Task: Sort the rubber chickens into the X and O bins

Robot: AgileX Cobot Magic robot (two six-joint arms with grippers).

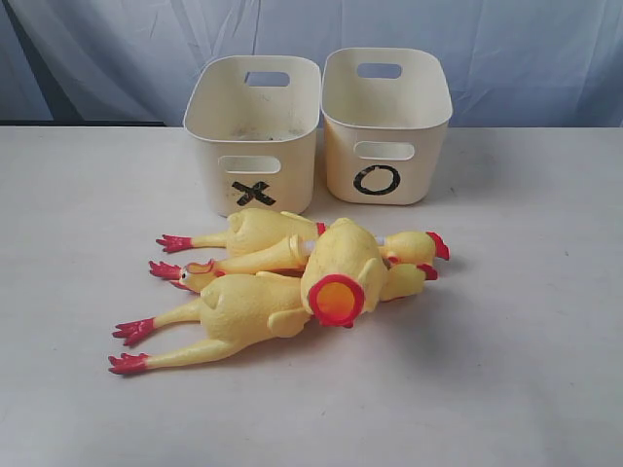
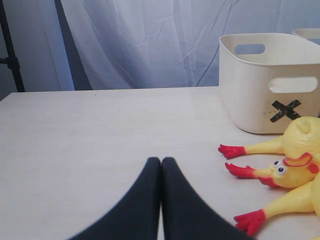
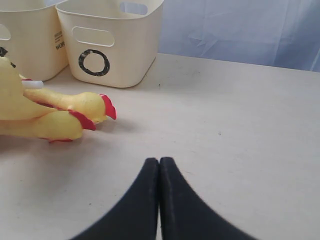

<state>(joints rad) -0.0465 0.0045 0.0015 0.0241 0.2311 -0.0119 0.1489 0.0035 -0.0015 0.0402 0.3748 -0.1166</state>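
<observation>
grippers: left gripper and right gripper are sitting pinched together, holding nothing | chickens are lying tangled just in front of X bin and O bin | risk: grabbing one is likely dragging overlapped neighbours along

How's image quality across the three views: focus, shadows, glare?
Exterior view: even, diffuse light, faint shadows under the chickens, no glare. Left wrist view: left end effector blurs toward the frame edge, X bin readable. Right wrist view: right end effector equally soft, O bin readable.
</observation>
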